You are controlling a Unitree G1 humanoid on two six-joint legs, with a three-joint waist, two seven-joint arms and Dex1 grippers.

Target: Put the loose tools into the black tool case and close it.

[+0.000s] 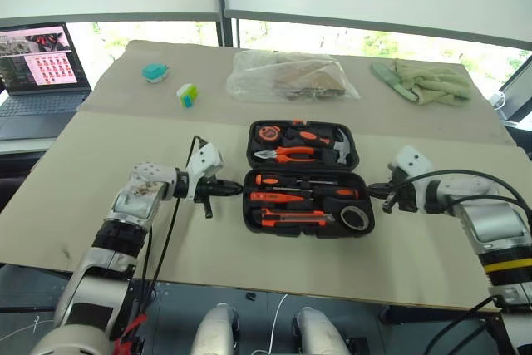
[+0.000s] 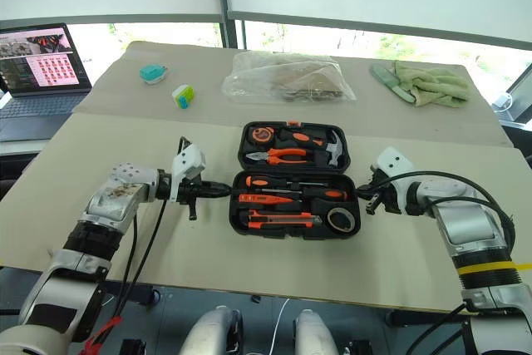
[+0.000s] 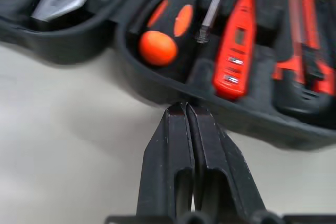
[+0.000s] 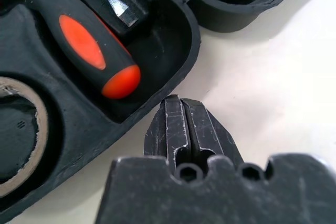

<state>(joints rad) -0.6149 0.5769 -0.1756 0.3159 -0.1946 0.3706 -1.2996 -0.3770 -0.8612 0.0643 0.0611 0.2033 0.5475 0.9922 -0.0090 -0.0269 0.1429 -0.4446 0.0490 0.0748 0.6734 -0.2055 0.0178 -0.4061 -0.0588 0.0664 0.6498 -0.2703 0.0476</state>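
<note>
**A:** Where is the black tool case (image 1: 306, 179) and what state is it in?

**B:** It lies open and flat near the middle of the tabletop (image 1: 125, 155), somewhat toward the front edge. The far half holds pliers (image 1: 287, 154) and a hammer (image 1: 341, 147). The near half holds the screwdrivers (image 1: 299, 180), the utility knife (image 1: 287, 216) and the grey tape roll (image 1: 356, 217), all seated in their moulded recesses.

**A:** And the grippers?

**B:** The left gripper (image 3: 185, 109) is pressed shut and empty, its tips right at the case's left wall. The right gripper (image 4: 181, 103) is also shut and empty, just beside the case's right wall.

**A:** How will the case handle?

**B:** It looks like stiff, hard plastic, smooth and probably slippery. Loaded with metal tools, I judge it moderately heavy, so it should stay put on the table. The far half is the part to lift, taken by its outer rim at both side edges. Swinging it gently matters, since the pliers and hammer could drop from their recesses.
</note>
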